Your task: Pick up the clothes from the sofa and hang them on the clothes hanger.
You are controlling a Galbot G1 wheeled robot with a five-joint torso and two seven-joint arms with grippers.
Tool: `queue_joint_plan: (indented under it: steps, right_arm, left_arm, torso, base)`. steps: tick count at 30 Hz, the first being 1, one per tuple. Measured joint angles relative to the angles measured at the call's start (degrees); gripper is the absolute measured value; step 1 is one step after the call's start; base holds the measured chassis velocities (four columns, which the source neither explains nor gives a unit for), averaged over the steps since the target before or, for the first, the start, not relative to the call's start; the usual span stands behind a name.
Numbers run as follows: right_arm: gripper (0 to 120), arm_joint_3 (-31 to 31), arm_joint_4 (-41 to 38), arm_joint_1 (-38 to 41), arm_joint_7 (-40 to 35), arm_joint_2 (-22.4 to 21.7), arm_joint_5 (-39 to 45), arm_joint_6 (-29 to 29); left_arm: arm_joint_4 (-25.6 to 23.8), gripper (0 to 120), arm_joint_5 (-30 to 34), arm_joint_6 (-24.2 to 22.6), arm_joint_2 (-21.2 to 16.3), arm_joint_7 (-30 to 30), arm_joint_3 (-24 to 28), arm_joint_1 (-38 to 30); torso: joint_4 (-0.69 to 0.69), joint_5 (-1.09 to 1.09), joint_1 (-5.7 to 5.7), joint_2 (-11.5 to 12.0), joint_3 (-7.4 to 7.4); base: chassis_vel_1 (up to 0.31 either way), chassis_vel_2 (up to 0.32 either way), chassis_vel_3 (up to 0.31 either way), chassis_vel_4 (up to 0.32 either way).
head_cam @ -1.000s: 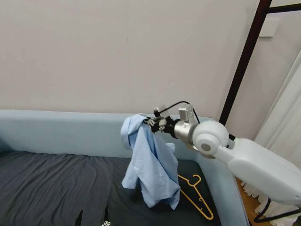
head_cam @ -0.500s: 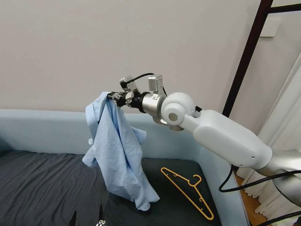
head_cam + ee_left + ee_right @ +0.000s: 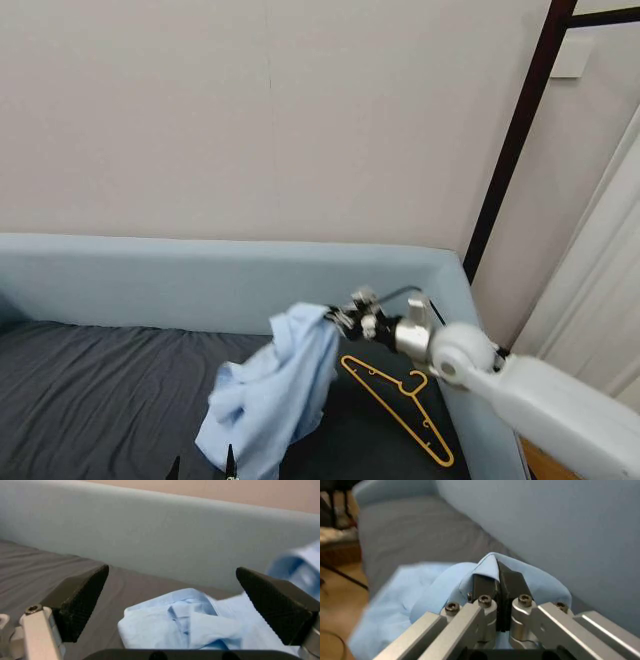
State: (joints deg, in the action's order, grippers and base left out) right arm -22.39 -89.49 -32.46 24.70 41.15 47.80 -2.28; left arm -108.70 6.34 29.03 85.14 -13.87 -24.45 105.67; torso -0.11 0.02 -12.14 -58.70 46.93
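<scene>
Right gripper (image 3: pixel 338 319) is clamped on the shirt (image 3: pixel 275 395), low over the seat (image 3: pixel 90 390). The shirt hangs bunched with its lower end on the cushion, right in front of my left gripper (image 3: pixel 200 466), fingers spread, so there's no straight path there. Backrest (image 3: pixel 180 280) walls off the rear and the armrest (image 3: pixel 476 425) closes the right side. Yellow hanger (image 3: pixel 398 398) lies flat on the seat between shirt and armrest, just under my right wrist. Dark rack post (image 3: pixel 512 150) slants up behind the sofa's right corner. Free room: the seat left of the shirt, and the air above the backrest.
</scene>
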Motion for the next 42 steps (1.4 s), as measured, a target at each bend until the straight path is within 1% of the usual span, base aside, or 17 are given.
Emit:
queue_joint_plan:
  steps: [2, 4, 6, 12, 15, 16, 19, 20, 23, 24, 28, 31, 35, 36, 38, 39, 42]
  right_arm:
    - [0, 0.71, 1.15, -1.05, 0.86, -0.13, -1.72, 0.76]
    - [0, 3.51, 6.13, -3.95, 4.28, -0.34, -8.27, 4.39]
    - [0, 4.64, 8.82, -4.72, 6.27, -0.54, -11.03, 6.29]
    - [0, 7.24, 15.68, -5.76, 9.42, -0.32, -16.49, 10.85]
    - [11, 9.18, 15.93, -7.95, 8.95, -0.39, -18.57, 11.60]
    - [11, 9.18, 15.93, -7.95, 8.95, -0.39, -18.57, 11.60]
    - [26, 11.71, 13.56, -11.15, 7.57, -1.77, -20.35, 11.59]
    - [26, 11.71, 13.56, -11.15, 7.57, -1.77, -20.35, 11.59]
    - [39, 14.45, 9.71, -14.15, 3.75, -3.72, -22.25, 10.07]
    - [39, 14.45, 9.71, -14.15, 3.75, -3.72, -22.25, 10.07]
    - [59, 18.63, 6.92, -16.66, 0.79, -6.47, -22.95, 8.93]
    - [67, 21.10, 4.96, -18.68, -0.86, -7.57, -21.91, 7.83]
    - [84, 24.59, -0.80, -22.63, -5.65, -9.02, -16.39, 4.41]
    - [84, 24.59, -0.80, -22.63, -5.65, -9.02, -16.39, 4.41]
    - [94, 25.08, -5.28, -23.87, -9.43, -8.94, -11.77, 0.76]
    - [94, 25.08, -5.28, -23.87, -9.43, -8.94, -11.77, 0.76]
    - [100, 23.07, -11.40, -24.06, -18.13, -5.14, -2.09, -6.65]
  left_arm:
    - [0.04, 100, 0.04, -0.08, -0.13, -0.02, -0.01, -0.01]
    - [0.18, 100, 0.26, -0.17, -0.41, -0.11, -0.01, -0.03]
    - [0.39, 100, 0.33, -0.17, -0.55, -0.17, 0.14, -0.09]
    - [0.94, 100, 0.41, -0.17, -0.99, -0.19, 0.86, -0.59]
    - [1.09, 100, 0.75, -0.19, -1.82, -0.22, 1.05, -0.75]
    - [1.09, 100, 0.75, -0.19, -1.82, -0.22, 1.05, -0.75]
    - [1.43, 100, 1.41, -0.35, -2.73, -0.39, 1.10, -1.26]
    - [1.43, 100, 1.41, -0.35, -2.73, -0.39, 1.10, -1.26]
    - [1.44, 100, 1.75, -0.54, -3.11, -0.46, 1.29, -1.73]
    - [1.44, 100, 1.75, -0.54, -3.11, -0.46, 1.29, -1.73]
    - [1.44, 100, 1.79, -0.56, -2.95, -0.56, 1.44, -1.95]
    - [1.39, 100, 1.79, -0.55, -2.79, -0.62, 1.45, -1.91]
    - [1.21, 100, 1.78, -0.44, -2.88, -0.67, 1.33, -1.58]
    - [1.21, 100, 1.78, -0.44, -2.88, -0.67, 1.33, -1.58]
    - [0.81, 100, 1.78, -0.35, -3.15, -0.67, 0.98, -1.10]
    - [0.81, 100, 1.78, -0.35, -3.15, -0.67, 0.98, -1.10]
    - [0.15, 100, 1.98, 0.78, -4.45, -0.57, -0.21, 0.73]
  torso:
    - [0.01, -0.01, 0.00, 0.00, 0.00]
    - [0.02, 0.00, 0.00, 0.00, 0.00]
    - [0.02, -0.01, 0.00, 0.00, 0.00]
    - [0.03, -0.02, 0.00, 0.00, 0.00]
    - [0.03, -0.01, 0.00, 0.00, 0.00]
    - [0.03, -0.01, 0.00, 0.00, 0.00]
    - [0.02, -0.02, 0.00, 0.00, 0.00]
    - [0.02, -0.02, 0.00, 0.00, 0.00]
    - [0.01, -0.02, 0.00, 0.00, 0.00]
    - [0.01, -0.02, 0.00, 0.00, 0.00]
    - [0.03, -0.02, 0.00, 0.00, 0.00]
    - [0.01, -0.02, 0.00, 0.00, 0.00]
    - [0.01, -0.02, 0.00, 0.00, 0.00]
    - [0.01, -0.02, 0.00, 0.00, 0.00]
    - [0.01, -0.04, 0.00, 0.00, 0.00]
    - [0.01, -0.04, 0.00, 0.00, 0.00]
    - [0.03, -0.04, 0.00, 0.00, 0.00]
  base:
    - [0.000, 0.000, 0.000, 0.000]
    - [0.000, 0.000, 0.000, 0.000]
    - [0.000, 0.000, 0.000, 0.000]
    - [0.000, 0.000, 0.000, 0.000]
    - [0.000, 0.000, 0.000, 0.000]
    - [0.000, 0.000, 0.000, 0.000]
    - [0.000, 0.000, 0.000, 0.000]
    - [0.000, 0.000, 0.000, 0.000]
    - [0.000, 0.000, 0.000, 0.000]
    - [0.000, 0.000, 0.000, 0.000]
    - [0.000, 0.000, 0.000, 0.000]
    - [0.000, 0.000, 0.000, 0.000]
    - [0.000, 0.000, 0.000, 0.000]
    - [0.000, 0.000, 0.000, 0.000]
    - [0.000, 0.000, 0.000, 0.000]
    - [0.000, 0.000, 0.000, 0.000]
    - [0.000, 0.000, 0.000, 0.000]
